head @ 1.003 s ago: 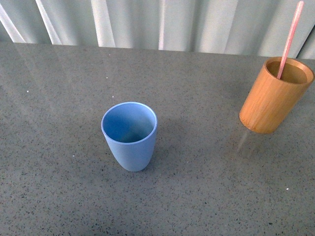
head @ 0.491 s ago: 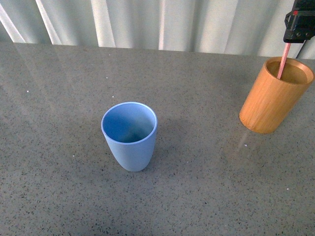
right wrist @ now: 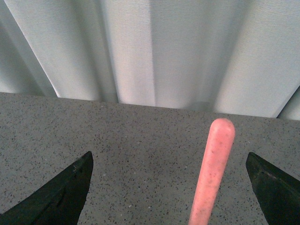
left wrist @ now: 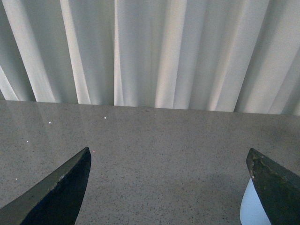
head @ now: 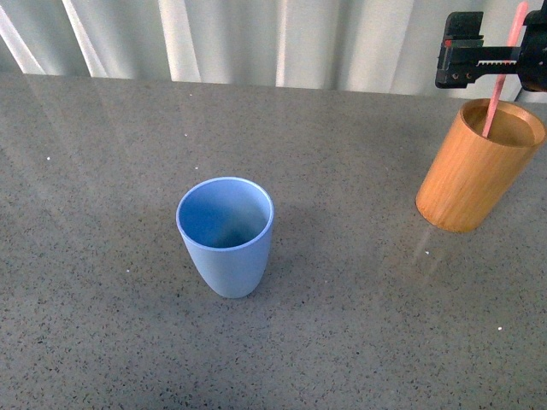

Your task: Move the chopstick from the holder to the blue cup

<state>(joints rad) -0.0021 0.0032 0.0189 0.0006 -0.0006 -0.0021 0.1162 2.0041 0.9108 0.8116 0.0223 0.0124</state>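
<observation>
1. Risk: the chopstick (right wrist: 213, 178) sits off-centre between my right claw (right wrist: 168, 159) fingers, nearer one finger than the other. If I close like this, that finger likely hits first and shoves the stick sideways along the rim of the holder (head: 474, 175); it could slip out of the pinch.
2. Risk: the claw is up near the stick's top end. With a grip that high, the long lower part may swing on the lift and be hard to aim.
3. Risk: the stick leans in the holder rather than standing straight. Pulling off-axis could drag it on the wall and tip or slide the holder on the table (head: 102, 325).
4. Risk: the blue cup (head: 225, 235) stands well apart from the holder, toward my left. That is a long carry, and a swinging tip could knock the rim and topple the cup.
5. Right claw: fingers spread wide, one either side of the stick, touching nothing and holding nothing. No grasp made yet.
6. Left claw (left wrist: 168, 152): fingers also spread wide and empty, over bare table, with the blue cup just beside one finger.
7. The chopstick's lower end is inside the holder and its upper part sticks out above the rim. The blue cup is upright and empty.
</observation>
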